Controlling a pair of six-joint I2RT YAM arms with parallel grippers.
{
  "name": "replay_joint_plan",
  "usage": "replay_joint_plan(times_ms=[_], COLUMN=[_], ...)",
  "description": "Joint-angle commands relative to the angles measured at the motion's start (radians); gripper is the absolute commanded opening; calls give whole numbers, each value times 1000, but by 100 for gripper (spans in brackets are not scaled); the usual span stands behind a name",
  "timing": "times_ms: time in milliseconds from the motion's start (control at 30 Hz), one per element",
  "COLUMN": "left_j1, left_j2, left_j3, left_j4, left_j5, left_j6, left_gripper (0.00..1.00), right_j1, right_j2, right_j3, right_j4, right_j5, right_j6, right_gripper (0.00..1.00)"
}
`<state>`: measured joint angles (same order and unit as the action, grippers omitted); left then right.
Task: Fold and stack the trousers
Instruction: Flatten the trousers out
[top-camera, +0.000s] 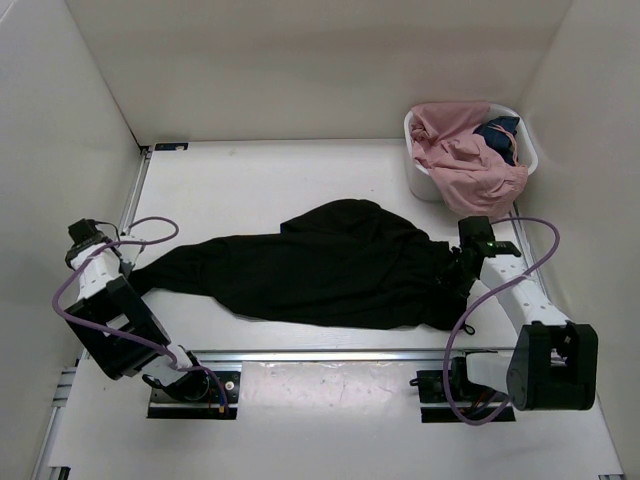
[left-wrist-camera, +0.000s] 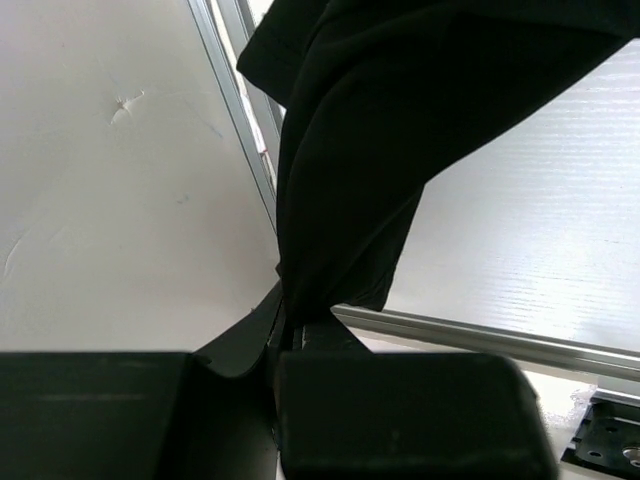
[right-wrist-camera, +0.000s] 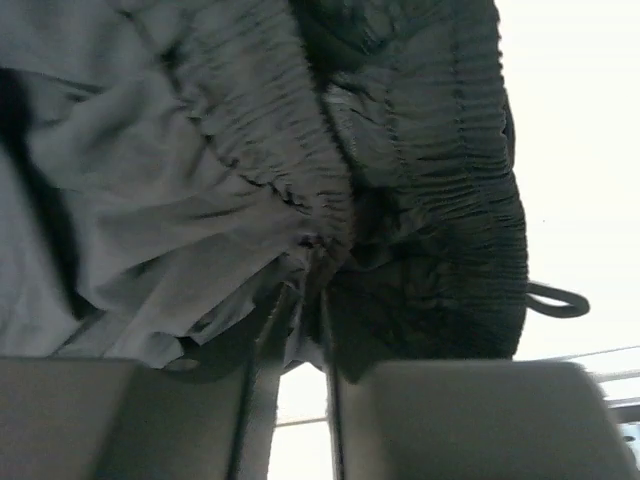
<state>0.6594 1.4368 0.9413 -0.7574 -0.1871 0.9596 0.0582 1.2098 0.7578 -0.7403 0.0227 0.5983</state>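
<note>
A: Left gripper (left-wrist-camera: 288, 335)?
B: Clenched on leg end of trousers (top-camera: 330, 270); black cloth pinched tight between jaws.
A: Right gripper (right-wrist-camera: 305, 330)?
B: Clamped on gathered waistband.
A: Trousers overall?
B: Spread across middle of table (top-camera: 250, 180), legs left, waist right. Basket (top-camera: 422, 182) of pink clothes at far right corner.
</note>
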Motion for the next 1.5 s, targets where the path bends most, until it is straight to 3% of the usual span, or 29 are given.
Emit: replay_joint_plan(times_ms=[0, 33, 133, 200, 300, 400, 533, 700, 767, 933, 1000, 1067, 1100, 1167, 1267, 1333, 1400, 1467], left_j1=[13, 13, 13, 13, 13, 22, 22, 31, 40, 40, 52, 68, 77, 108, 135, 135, 135, 135], left_j2=[-29, -29, -10, 6, 56, 77, 86, 77, 77, -16, -53, -113, -130, -157, -147, -74, -3, 110], left_j3=[1, 1, 22, 53, 166, 273, 329, 329, 315, 87, -11, -145, -177, -217, -127, 1, 97, 217], left_j4=[9, 9, 9, 9, -11, -23, -23, -23, -23, -32, -43, -69, -69, -69, -92, -137, -177, -235], left_j5=[32, 32, 54, 67, 77, 77, 58, 58, 58, 28, -4, -14, -14, -25, 57, 130, 182, 251], left_j6=[-10, -10, -19, -33, -42, -42, -19, -9, 1, 103, 181, 237, 263, 297, 248, 143, 53, -71], left_gripper=[14, 14, 14, 14, 14, 14, 14, 14, 14, 14, 21, 46, 65, 86, 87, 80, 65, 61], right_j1=[-18, -32, -95, -173, -221, -221, -256, -408, -408, -449, -459, -459, -459, -459, -459, -459, -459, -459], right_j2=[14, 39, 86, 146, 172, 172, 94, -105, -142, -234, -254, -263, -263, -263, -239, -227, -202, -191], right_j3=[-49, -49, -80, -69, 127, 438, 650, 505, 406, 246, 219, 196, 196, 184, 184, 184, 184, 184], right_j4=[19, 31, 128, 169, 183, 109, -34, -97, -120, -192, -218, -241, -252, -252, -252, -243, -234, -225], right_j5=[-29, -29, -91, -166, -336, -366, -366, -366, -325, -267, -210, -170, -155, -132, -107, -96, -87, -87], right_j6=[23, 23, 11, -8, -34, -60, -78, -45, -45, -34, -34, -34, -43, -43, -43, -52, -52, -63], right_gripper=[23, 21, 0, 0, 0, 0, 0, 0, 0, 0, 0, 0, 0, 0, 0, 0, 0, 0])
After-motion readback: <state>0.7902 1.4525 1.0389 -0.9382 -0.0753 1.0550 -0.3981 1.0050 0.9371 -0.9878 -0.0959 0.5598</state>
